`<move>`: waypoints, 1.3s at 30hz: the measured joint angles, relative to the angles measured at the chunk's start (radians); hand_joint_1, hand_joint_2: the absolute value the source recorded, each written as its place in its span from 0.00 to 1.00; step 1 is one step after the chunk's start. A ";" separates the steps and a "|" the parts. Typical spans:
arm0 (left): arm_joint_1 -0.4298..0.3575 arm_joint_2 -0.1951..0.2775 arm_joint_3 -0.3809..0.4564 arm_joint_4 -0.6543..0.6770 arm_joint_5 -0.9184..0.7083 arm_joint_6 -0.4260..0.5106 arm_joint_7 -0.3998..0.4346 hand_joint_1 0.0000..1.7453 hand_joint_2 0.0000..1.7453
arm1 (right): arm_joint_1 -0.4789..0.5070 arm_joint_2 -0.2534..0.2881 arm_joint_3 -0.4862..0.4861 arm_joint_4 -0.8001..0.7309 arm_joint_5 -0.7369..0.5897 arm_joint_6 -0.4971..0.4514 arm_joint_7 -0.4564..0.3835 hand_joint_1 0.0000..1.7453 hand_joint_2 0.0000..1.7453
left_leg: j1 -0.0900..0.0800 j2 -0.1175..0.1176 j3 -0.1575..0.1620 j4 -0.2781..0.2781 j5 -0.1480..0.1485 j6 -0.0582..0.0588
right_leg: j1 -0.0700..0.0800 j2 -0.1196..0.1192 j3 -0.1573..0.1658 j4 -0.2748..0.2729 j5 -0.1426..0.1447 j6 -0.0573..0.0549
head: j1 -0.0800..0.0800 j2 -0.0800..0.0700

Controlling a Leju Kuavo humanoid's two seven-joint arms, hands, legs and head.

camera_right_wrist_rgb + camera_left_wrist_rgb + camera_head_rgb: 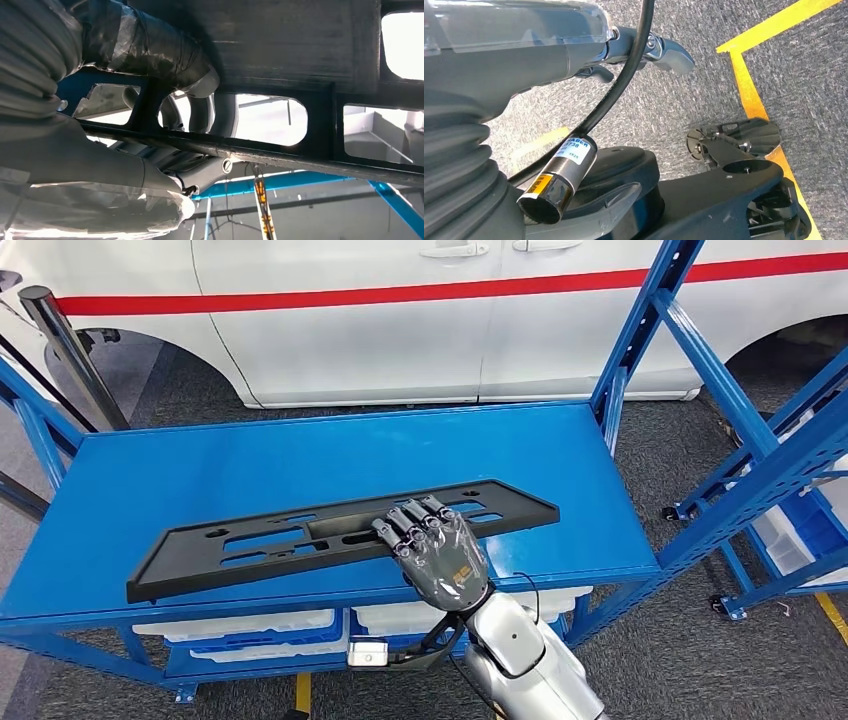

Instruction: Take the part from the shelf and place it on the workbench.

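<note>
A long black plastic part (250,540) with several slots is held slanted above the blue shelf top (300,450), its near edge toward the front rim. My right hand (440,560) grips that near edge right of the part's middle, fingers curled over the top. From below, the right wrist view shows the part (300,45) with light through its slots, my thumb (150,45) pressed against its underside and fingers (200,112) visible through a slot. My left hand (644,47) hangs over the floor and holds nothing.
A white car with a red stripe (400,320) stands right behind the shelf. Blue uprights (640,330) rise at the shelf's right end, with another blue rack (790,470) further right. White bins (240,623) sit on the lower level. A dark pole (70,350) leans at the left.
</note>
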 joint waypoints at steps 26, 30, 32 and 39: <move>-0.001 0.000 0.000 0.000 -0.008 -0.024 0.004 0.00 1.00 | 0.043 0.014 -0.067 -0.077 -0.019 0.000 -0.071 1.00 1.00 | 0.031 0.007 0.011 -0.034 0.028 0.009 | -0.045 -0.004 -0.086 0.189 -0.071 0.069 | 0.001 0.000; -0.005 0.004 0.000 0.002 -0.009 -0.022 0.007 0.00 1.00 | 0.043 0.015 -0.077 -0.077 -0.020 0.000 -0.075 1.00 1.00 | 0.043 0.001 -0.016 0.010 0.018 -0.035 | -0.055 0.009 -0.022 0.036 -0.007 0.073 | 0.000 0.000; -0.003 0.004 0.000 0.003 -0.009 -0.022 0.008 0.00 1.00 | 0.044 0.017 -0.080 -0.076 -0.021 0.000 -0.076 1.00 1.00 | 0.043 0.000 -0.021 0.006 0.027 -0.051 | -0.050 0.014 -0.036 0.047 0.001 0.045 | -0.001 0.000; -0.005 0.003 0.000 0.003 -0.019 -0.022 0.010 0.00 1.00 | 0.045 0.025 -0.083 -0.075 -0.022 0.000 -0.076 1.00 1.00 | 0.035 0.006 -0.107 0.285 -0.172 -0.045 | -0.028 -0.001 -0.092 0.047 0.047 -0.007 | -0.001 0.000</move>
